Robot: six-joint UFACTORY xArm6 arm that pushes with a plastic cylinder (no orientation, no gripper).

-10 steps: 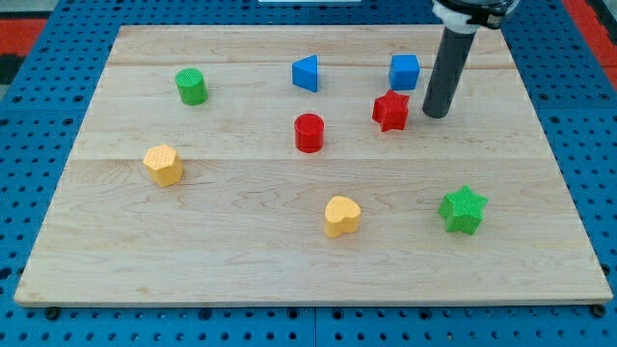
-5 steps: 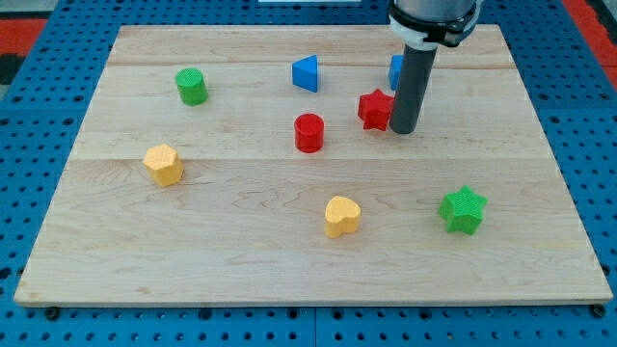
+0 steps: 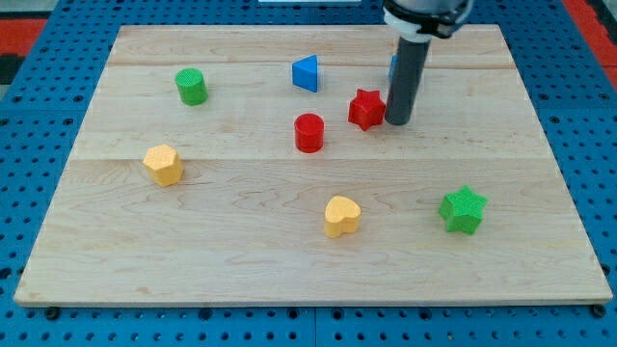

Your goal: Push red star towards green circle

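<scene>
My tip (image 3: 398,122) is pressing against the right side of the red star (image 3: 365,109), which is sitting in the far right half of the wooden surface (image 3: 241,251). There are no fingers on this rod. The green circle (image 3: 191,86) is standing well apart at the far left. A red cylinder (image 3: 308,132) is lying near the star's left.

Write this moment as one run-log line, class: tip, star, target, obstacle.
tip: against red star's right side | red star: mid-board | green circle: far left, untouched | red cylinder: near the path
</scene>
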